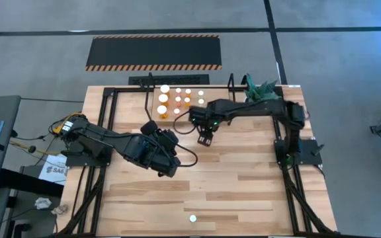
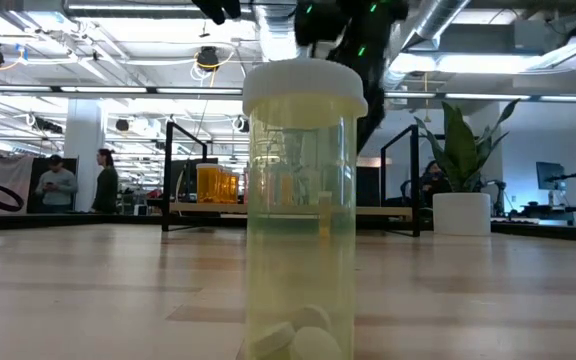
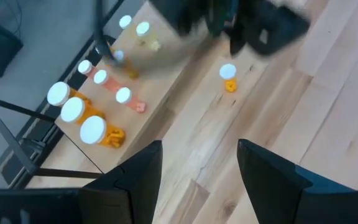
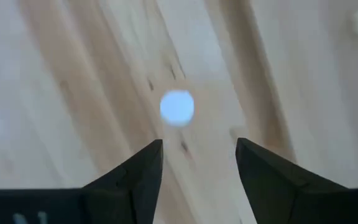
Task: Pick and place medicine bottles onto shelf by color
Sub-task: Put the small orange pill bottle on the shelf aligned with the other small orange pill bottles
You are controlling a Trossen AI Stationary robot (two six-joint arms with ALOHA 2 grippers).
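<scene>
While the right end effector hangs over the bench just in front of the shelf, its fingers stand parted and empty — a white-capped bottle sits below, untouched. Left end effector — spread, holding nothing, nearby. Other medicine bottles are grouped on the shelf floor; one pale bottle is at the near edge.

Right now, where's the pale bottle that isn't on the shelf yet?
The pale bottle stands alone near the table's front edge, about centre in the high view, far from the shelf; in the low view it fills the foreground.
</scene>
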